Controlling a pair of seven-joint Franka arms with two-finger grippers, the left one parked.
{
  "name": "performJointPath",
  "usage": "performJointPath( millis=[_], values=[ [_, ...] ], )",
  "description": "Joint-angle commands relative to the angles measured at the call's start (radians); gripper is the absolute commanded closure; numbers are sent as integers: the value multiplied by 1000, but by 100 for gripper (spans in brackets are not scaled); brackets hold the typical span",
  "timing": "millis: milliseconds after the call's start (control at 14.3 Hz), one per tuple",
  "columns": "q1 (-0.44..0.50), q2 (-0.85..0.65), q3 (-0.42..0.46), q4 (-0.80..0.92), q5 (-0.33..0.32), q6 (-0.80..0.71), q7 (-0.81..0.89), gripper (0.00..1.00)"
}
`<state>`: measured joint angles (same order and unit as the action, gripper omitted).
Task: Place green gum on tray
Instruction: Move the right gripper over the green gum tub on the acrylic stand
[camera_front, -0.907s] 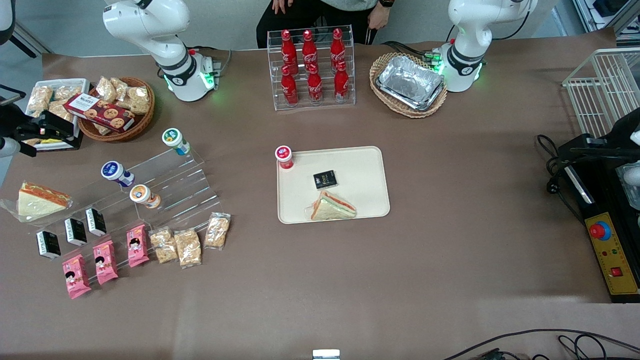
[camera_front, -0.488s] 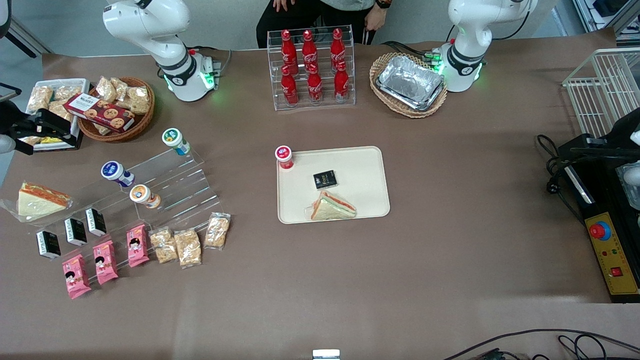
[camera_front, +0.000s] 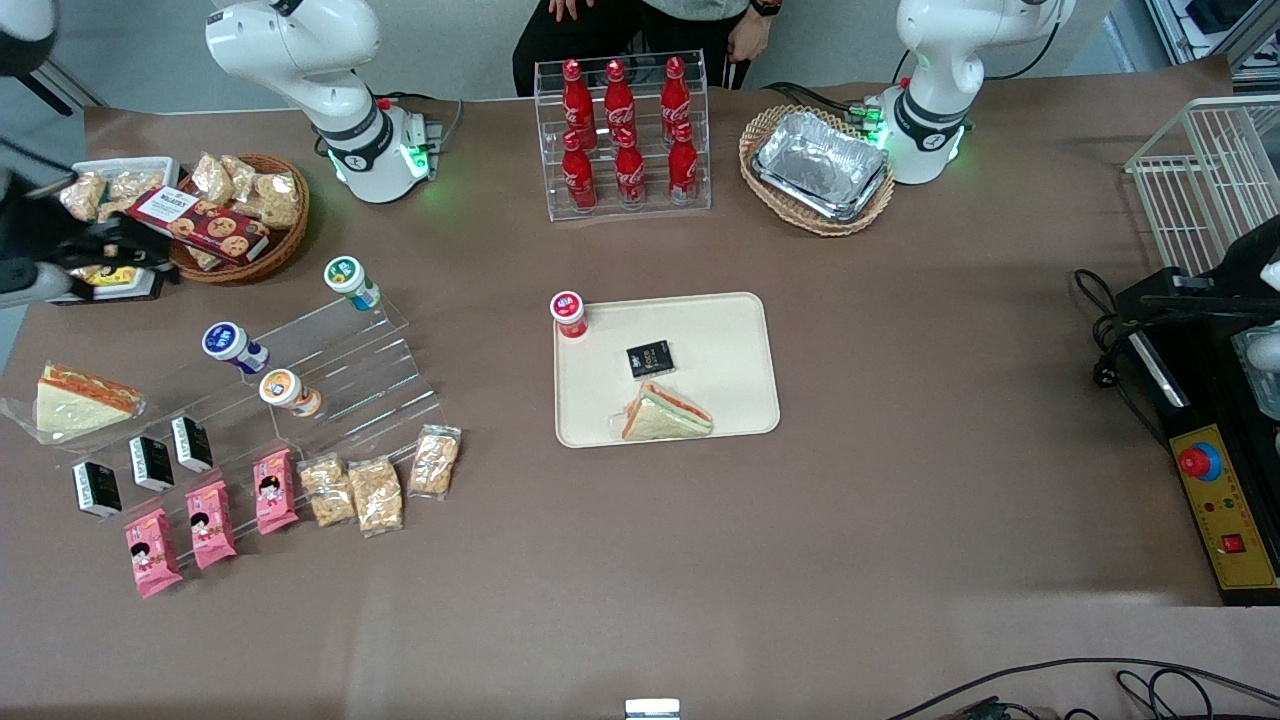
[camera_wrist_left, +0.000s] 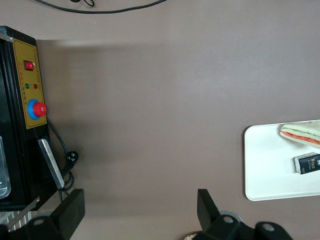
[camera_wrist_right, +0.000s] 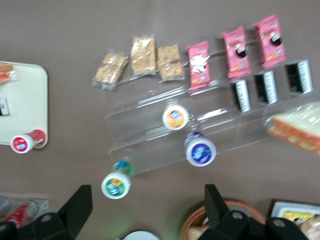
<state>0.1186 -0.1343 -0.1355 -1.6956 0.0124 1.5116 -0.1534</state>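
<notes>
Six cola bottles (camera_front: 620, 135); four gum bottles (camera_front: 287, 390); three pink packets (camera_front: 210, 522); two sandwiches (camera_front: 665, 413).

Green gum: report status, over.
Gripper open, high above the snack display, holding nothing. Green gum upright on the clear stand's top step, untouched. Tray holds red gum, sandwich, black packet; room left.

The working arm (camera_front: 300, 60) is built of rounded, glossy white shells, joined by a black ring that bears a small white mark. A green light is lit at its base (camera_front: 415, 160), where a small red part and dark cables are also seen. The gripper (camera_wrist_right: 145, 212) is made of matt black plastic; two broad, flat, wedge-shaped fingers (camera_wrist_right: 77, 202) are set well apart, and round screw heads are seen on the black mounting blocks at their roots.
</notes>
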Motion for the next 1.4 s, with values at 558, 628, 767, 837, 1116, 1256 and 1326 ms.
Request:
performJointPath(
  millis=[558,628,767,837,1116,1256,1326],
  values=[
    [1,-401,145,-581,-6,218,196,0],
    [3,-404,146,-611,-6,251,204,0],
    [3,-407,145,-682,-6,330,206,0],
    [3,-419,145,-722,-6,367,207,0],
    [6,-439,151,-823,-5,465,288,0],
    [6,-441,151,-864,-2,499,296,0],
    [6,-438,151,-877,1,515,305,0]
  ],
)
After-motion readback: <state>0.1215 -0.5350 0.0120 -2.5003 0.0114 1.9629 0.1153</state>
